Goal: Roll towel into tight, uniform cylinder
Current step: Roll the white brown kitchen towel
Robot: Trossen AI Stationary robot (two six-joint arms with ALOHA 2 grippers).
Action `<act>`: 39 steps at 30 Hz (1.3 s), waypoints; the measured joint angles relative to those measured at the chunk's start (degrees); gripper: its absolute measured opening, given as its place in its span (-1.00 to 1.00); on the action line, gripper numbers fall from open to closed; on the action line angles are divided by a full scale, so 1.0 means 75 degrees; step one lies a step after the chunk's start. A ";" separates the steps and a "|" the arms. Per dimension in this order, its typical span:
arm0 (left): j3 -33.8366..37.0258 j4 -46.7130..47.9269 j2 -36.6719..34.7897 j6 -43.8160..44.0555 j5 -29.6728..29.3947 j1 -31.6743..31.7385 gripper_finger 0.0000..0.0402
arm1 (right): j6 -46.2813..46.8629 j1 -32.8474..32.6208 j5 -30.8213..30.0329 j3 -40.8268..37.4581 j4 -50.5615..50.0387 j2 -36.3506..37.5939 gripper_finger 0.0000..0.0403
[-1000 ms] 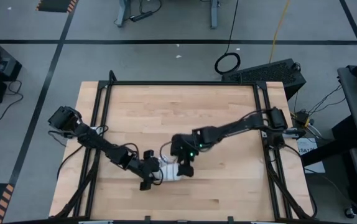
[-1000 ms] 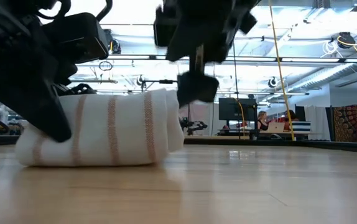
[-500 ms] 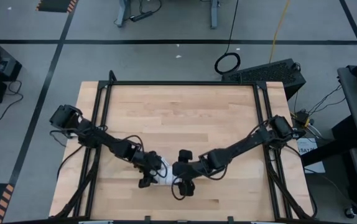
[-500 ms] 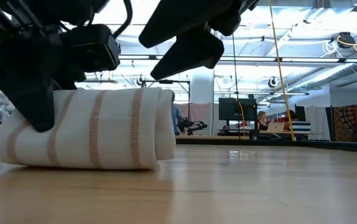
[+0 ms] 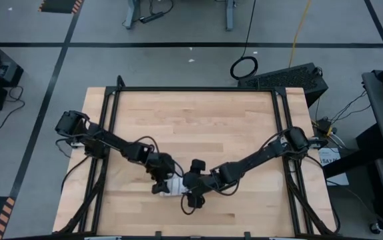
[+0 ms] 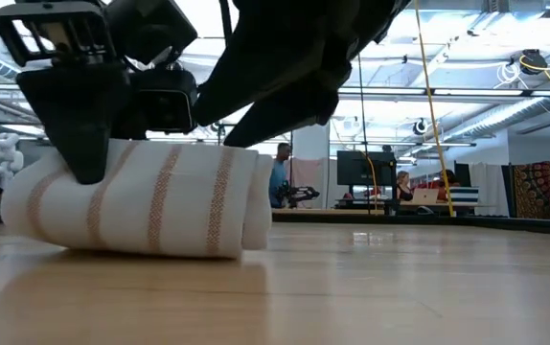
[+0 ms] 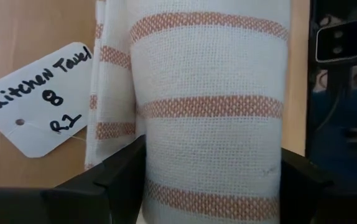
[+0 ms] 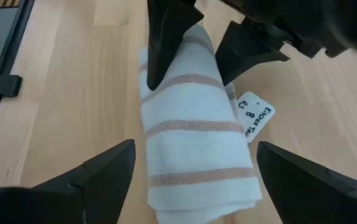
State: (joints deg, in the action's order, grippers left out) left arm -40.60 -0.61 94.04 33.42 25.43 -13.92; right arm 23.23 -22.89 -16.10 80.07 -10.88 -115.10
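Right tool [image 8: 194,168] hangs wide apart over the near end of the rolled towel [image 6: 141,201], which lies toward the table's [image 5: 198,127] near edge. Farther along, left tool [image 7: 213,171] straddles and pinches the roll. Paper tag [image 7: 35,96] lies beside. Risk: releasing could let the outer layer spring loose.

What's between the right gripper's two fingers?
The near end of the rolled towel lies between the open right gripper fingers, untouched, in the right wrist view.
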 joint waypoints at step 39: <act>0.0000 0.0763 -0.0602 0.0002 0.0611 0.0529 0.33 | 0.0477 0.0238 0.0562 0.0000 0.0859 -0.0902 0.61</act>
State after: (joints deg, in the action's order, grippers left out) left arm -40.60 5.12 89.52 33.44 30.01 -9.95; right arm 26.81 -21.10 -11.88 80.07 -4.44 -121.86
